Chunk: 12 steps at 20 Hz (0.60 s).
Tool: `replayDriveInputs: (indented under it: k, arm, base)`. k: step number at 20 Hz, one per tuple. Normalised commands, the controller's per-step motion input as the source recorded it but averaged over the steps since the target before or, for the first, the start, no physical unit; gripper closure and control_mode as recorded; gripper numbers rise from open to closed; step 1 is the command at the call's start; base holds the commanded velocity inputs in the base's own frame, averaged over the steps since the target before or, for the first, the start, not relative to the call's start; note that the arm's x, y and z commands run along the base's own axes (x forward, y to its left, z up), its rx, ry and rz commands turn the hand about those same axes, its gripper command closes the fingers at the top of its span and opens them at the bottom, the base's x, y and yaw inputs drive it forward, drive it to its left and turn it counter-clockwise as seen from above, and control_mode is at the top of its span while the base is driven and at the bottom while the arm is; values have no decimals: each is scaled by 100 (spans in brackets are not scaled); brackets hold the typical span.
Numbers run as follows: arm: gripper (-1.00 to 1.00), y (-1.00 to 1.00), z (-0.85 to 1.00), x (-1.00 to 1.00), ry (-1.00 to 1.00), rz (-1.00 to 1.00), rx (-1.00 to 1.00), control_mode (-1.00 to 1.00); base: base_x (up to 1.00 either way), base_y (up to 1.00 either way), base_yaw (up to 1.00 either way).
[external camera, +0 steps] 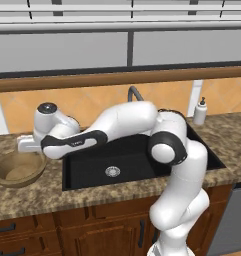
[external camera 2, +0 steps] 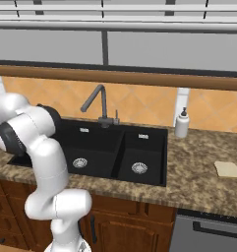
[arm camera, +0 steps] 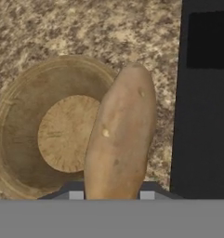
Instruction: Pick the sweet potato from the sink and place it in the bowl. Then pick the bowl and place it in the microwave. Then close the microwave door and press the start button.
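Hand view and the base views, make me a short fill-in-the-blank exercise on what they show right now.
1. The end effector is shut on the ____.
2. Below it on the counter sits an empty wooden ____.
3. The black sink has ____ basins.
4. The soap bottle stands on the sink's ____ side in both base views.

Missing words: sweet potato; bowl; two; right

The white arm [external camera: 177, 165] is rising from its base, bending at the dark elbow and reaching out low to its left. Its wrist is hanging over the tabletop's [external camera: 37, 197] left end, and the claw [arm camera: 112, 195] appears to be clamped on the sweet potato [arm camera: 120, 135], fingertips mostly hidden.
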Motion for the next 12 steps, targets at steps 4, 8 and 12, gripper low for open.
replayDriveInputs:
  k: [4, 8, 12]
  arm:
    - [100, 42, -13, 0, 1, 0, 0, -100]
    - [100, 39, 0, 0, 4, 0, 0, -100]
    - [-100, 30, -4, 0, 2, -2, 0, -100]
  base:
    - [0, 0, 0]
    - [0, 0, 0]
    - [0, 0, 0]
